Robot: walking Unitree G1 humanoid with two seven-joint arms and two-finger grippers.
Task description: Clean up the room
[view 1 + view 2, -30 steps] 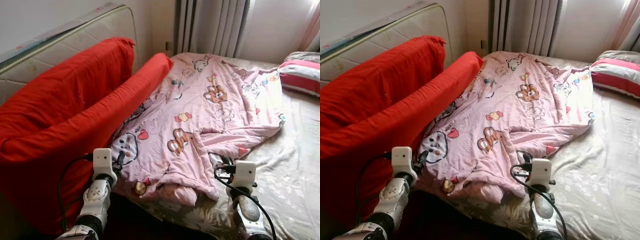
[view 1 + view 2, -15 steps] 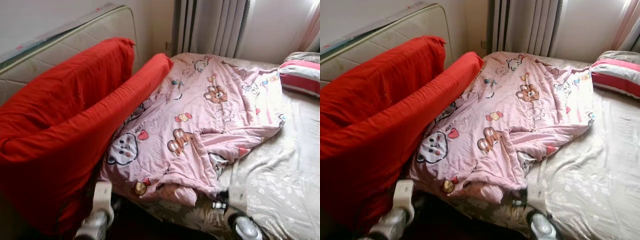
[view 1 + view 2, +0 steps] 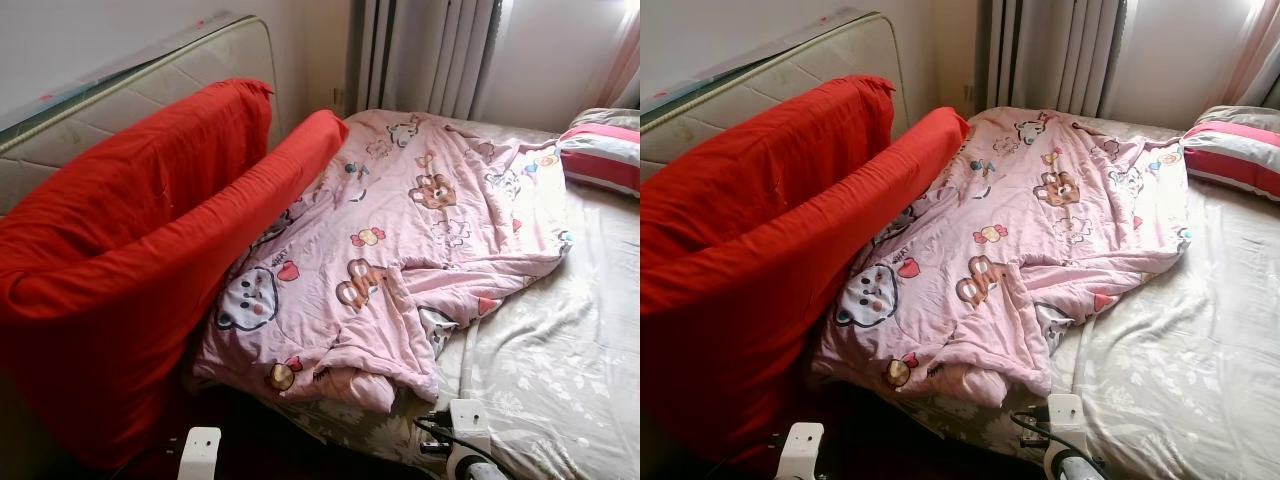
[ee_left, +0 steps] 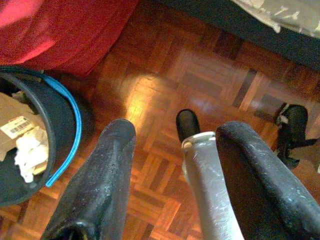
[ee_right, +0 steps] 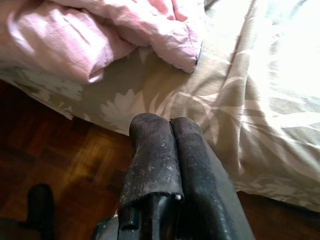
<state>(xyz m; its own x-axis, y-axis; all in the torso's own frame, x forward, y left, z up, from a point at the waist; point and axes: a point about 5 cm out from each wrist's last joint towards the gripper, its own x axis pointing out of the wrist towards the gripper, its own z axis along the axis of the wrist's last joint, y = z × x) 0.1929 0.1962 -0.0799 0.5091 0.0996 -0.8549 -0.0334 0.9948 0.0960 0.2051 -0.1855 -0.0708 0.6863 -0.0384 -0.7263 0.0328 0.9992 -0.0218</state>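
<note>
The pink cartoon-print quilt (image 3: 400,240) lies rumpled along the bed's (image 3: 560,370) left edge, soft and floppy, best pinched at its bunched near corner. Right gripper (image 5: 167,125), fingers pressed together, hangs by the foot edge; left gripper (image 4: 172,145), fingers apart, hangs over the wooden parquet floor (image 4: 200,85).

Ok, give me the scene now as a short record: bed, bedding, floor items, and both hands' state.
bed: grey floral sheet
quilt: pink cartoon quilt, rumpled, near corner folded over by the bed edge
pillow: striped pillow at the far right of the bed
red cushion: red cushion leaning along the bed's left side
bin: dark bin with paper scraps, on the parquet floor
left hand: open, over the floor
right hand: shut, empty, at the bed edge
</note>
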